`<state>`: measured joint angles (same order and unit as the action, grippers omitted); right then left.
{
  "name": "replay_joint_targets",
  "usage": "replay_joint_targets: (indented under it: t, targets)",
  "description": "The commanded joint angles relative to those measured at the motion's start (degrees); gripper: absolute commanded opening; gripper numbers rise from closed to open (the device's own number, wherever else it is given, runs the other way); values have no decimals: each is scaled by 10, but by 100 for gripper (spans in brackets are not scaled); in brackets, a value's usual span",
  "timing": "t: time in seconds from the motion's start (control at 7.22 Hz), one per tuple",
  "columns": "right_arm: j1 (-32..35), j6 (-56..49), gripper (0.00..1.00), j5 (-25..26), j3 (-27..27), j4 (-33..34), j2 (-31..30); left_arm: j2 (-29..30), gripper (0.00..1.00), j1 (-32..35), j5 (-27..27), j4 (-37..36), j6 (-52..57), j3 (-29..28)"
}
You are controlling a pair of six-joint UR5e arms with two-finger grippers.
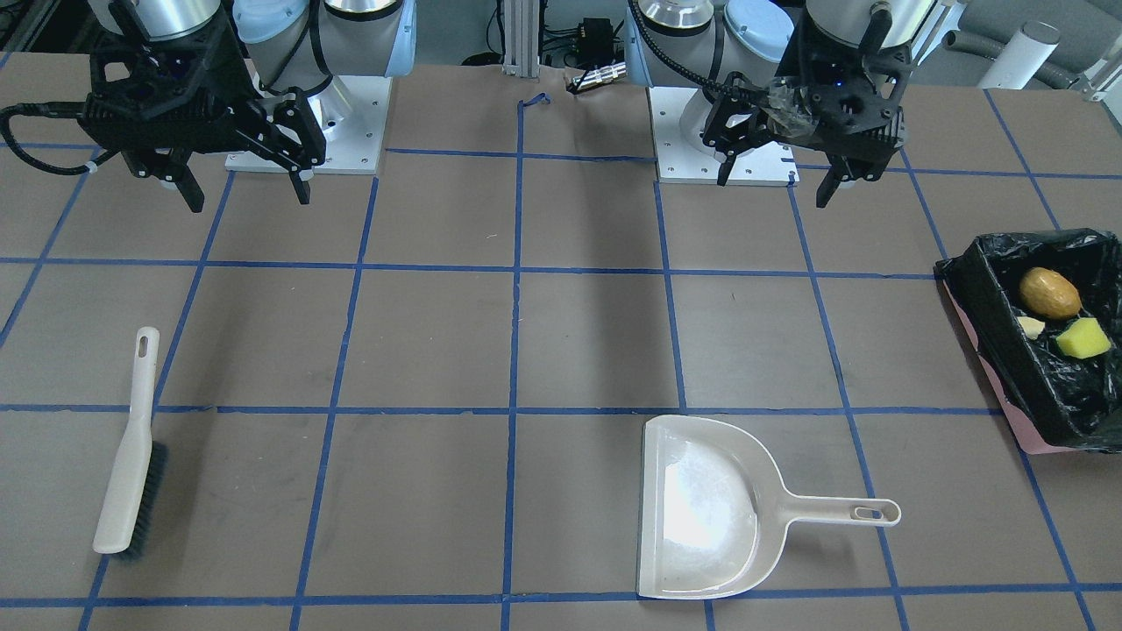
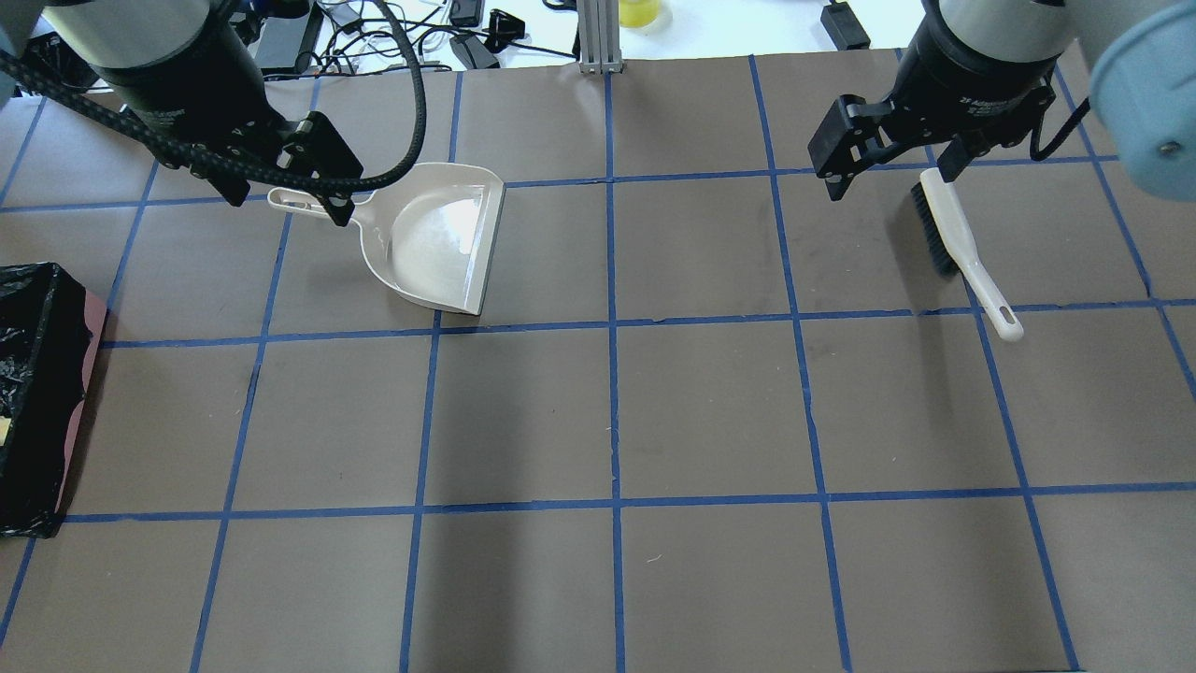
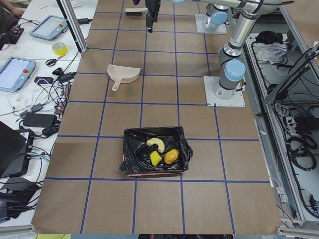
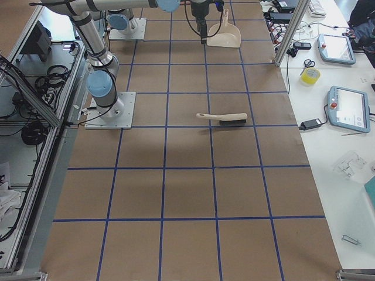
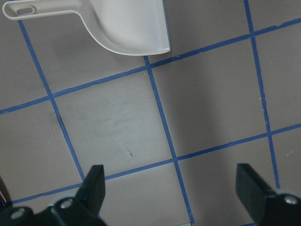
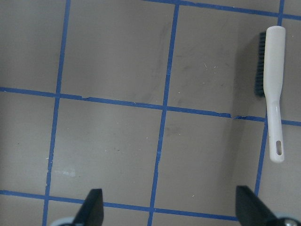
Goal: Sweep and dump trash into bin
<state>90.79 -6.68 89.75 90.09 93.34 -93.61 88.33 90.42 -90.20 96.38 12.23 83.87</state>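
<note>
The bin, a black-lined box with a pink base, stands at the table's end on my left side; it also shows in the exterior left view. In it lie the orange-brown potato lump, the yellow wedge and the cream slice. The beige dustpan lies flat and empty on the table. The beige brush lies on its side. My left gripper hangs open and empty, raised near its base. My right gripper is also open, empty and raised.
Brown paper with blue tape lines covers the table. In the left wrist view the dustpan lies beyond the open fingers. In the right wrist view the brush lies at the right. Tablets and cables sit beyond the far edge.
</note>
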Motion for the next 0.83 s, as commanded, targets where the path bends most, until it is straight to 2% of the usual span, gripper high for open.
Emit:
replay_joint_targets:
  t: [0.0, 0.69]
  targets:
    - [0, 0, 100, 0, 0, 0, 0, -8, 100, -9, -1, -3, -58, 1]
    - [0, 0, 100, 0, 0, 0, 1, -18, 100, -19, -2, -4, -92, 4]
